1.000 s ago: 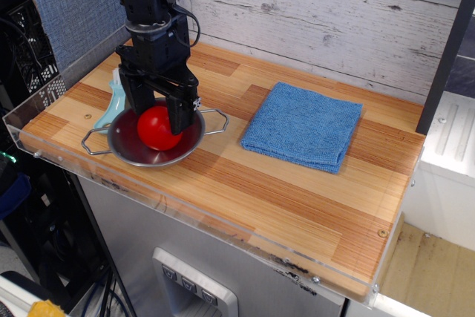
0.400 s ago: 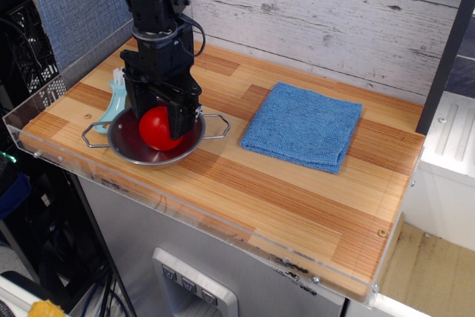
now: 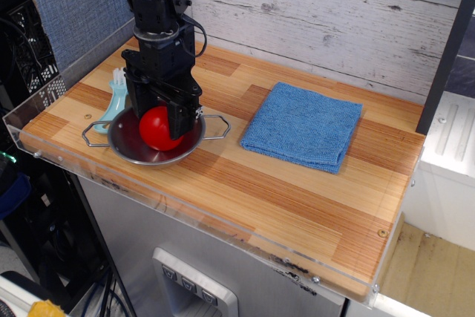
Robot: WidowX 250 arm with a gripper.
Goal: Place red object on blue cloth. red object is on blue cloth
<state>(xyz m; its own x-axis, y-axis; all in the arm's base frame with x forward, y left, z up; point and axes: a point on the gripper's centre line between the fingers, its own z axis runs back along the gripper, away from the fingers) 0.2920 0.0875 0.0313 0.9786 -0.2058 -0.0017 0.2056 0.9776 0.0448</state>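
Observation.image view: gripper [image 3: 158, 116] at the steel bowl [image 3: 189, 146], no writing readable anywhere.
Wooden table [image 3: 282, 191] carries the blue cloth [image 3: 303, 125] lying flat, well right of the bowl; the red object [image 3: 157, 129] sits inside the bowl, black fingers [image 3: 182, 119] pinching its sides; a pale-blue brush [image 3: 113, 103] lies just left of the bowl.

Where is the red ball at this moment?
The red ball sits at the left of the view, between the fingers of the gripper over the steel bowl, left of the blue cloth and not on it.
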